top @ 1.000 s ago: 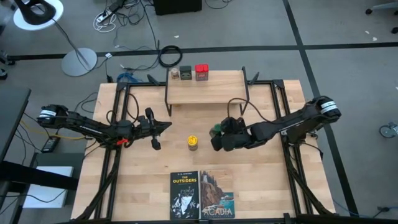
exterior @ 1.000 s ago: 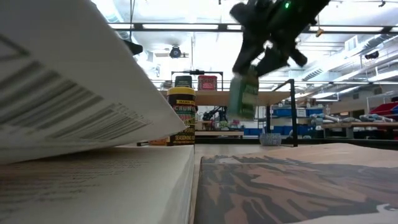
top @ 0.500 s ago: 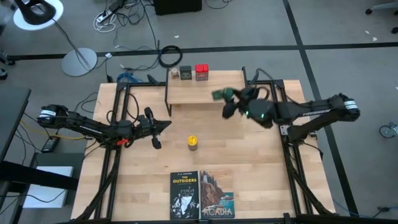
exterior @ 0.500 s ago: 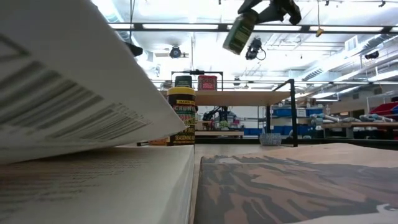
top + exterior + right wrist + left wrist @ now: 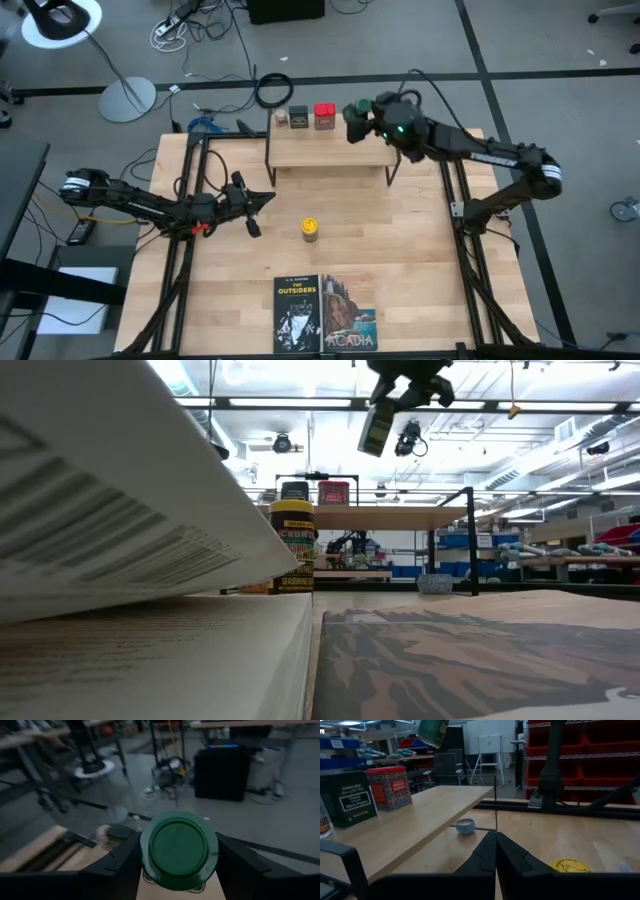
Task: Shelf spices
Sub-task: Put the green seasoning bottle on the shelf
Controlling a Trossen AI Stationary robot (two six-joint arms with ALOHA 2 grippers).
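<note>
Carrying the green-lidded jar in my right claw, I am now hanging above the shelf at its three o'clock end, lifted off the bench; lowering comes next. Left claw is idling pinched.

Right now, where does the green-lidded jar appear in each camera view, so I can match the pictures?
High view: green-lidded jar in the right gripper, over the shelf, right of the red tin.
Low view: jar at the top, above the shelf.
Left wrist view: jar at the top edge.
Right wrist view: lid in the centre.
Shared landmark: the shelf.
</note>
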